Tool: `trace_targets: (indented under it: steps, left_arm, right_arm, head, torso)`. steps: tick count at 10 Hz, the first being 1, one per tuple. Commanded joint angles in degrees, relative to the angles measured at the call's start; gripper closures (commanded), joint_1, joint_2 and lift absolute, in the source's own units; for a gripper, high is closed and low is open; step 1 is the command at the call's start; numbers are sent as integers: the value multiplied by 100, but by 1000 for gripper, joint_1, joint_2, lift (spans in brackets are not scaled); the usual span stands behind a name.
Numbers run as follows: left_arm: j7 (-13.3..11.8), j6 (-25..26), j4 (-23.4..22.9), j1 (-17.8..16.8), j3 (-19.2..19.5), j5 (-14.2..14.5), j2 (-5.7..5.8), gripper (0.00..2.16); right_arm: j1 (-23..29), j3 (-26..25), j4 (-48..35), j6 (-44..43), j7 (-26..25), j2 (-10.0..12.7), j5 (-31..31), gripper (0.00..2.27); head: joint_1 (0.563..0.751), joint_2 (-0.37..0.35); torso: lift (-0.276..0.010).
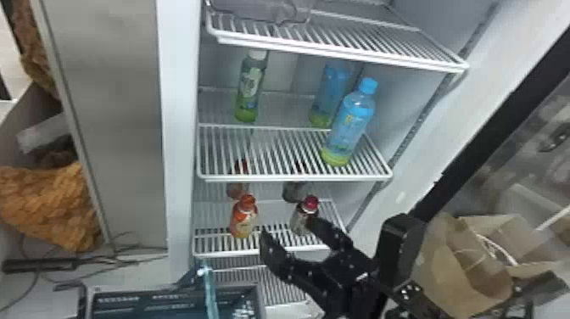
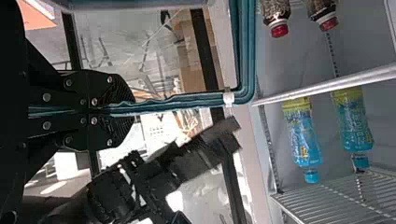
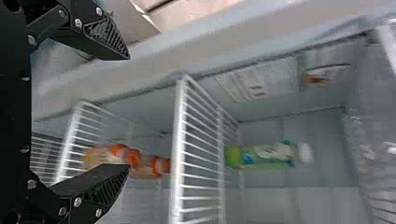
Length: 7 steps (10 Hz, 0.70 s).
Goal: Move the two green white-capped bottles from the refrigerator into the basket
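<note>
My right gripper (image 3: pixel 128 112) is spread and empty; one green white-capped bottle (image 1: pixel 250 87) stands on the shelf (image 1: pixel 292 178), left to move; its mate is probably done; my left gripper (image 2: pixel 126 110) pinches the basket (image 2: pixel 245 46).

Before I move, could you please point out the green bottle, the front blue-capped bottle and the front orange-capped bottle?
Green bottle (image 1: pixel 251 81): head view, its label.
Front blue-capped bottle (image 1: pixel 350 126): head view, its body.
Front orange-capped bottle (image 1: pixel 247 200): head view, its cap.
</note>
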Motion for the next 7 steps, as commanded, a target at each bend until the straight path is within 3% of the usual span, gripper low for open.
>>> trace_targets:
  steps: [1,4,7]
  left_arm:
    - [0,0,0,0,-13,12,0,1174]
    - [0,0,0,0,-13,12,0,1174]
    - [0,0,0,-14,-36,12,0,1174]
  right_arm:
    - [-282,29,529,-949,-20,18,-119,202]
    - [-873,74,1485,-2074,-20,-8,-16,130]
    - [-1590,177,2371,-2524,-20,-8,98,82]
  head:
    - [695,-321]
    - [695,-318]
    - [695,-317]
  torso:
    - [-4]
    - [-4]
    - [-4]
